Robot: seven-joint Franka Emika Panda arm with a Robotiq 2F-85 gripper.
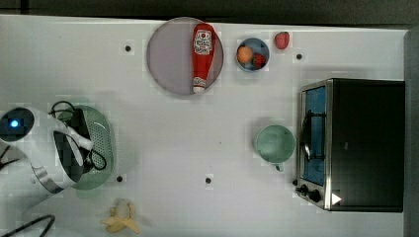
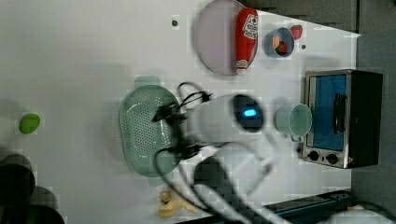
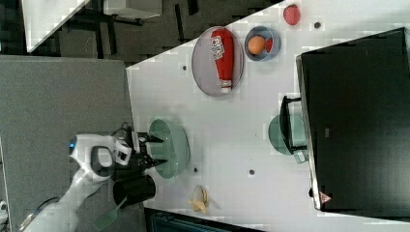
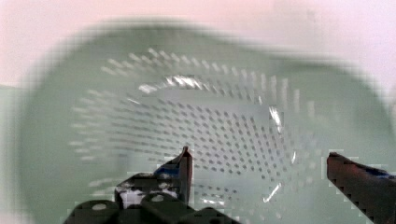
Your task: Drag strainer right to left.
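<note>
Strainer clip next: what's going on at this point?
A single robot arm has its gripper open above the pale green strainer, holding nothing. The strainer sits near the top view's left edge of the white table, close to a banana. At the top view's right stand a green cup and a toaster oven; a ketchup bottle lies on a plate.

Strainer (image 4: 140,93): pale green plastic, finely perforated, smooth glossy rim. Toaster oven (image 1: 353,143): shiny metal frame, matt black top. Table (image 1: 197,148): smooth white.
</note>
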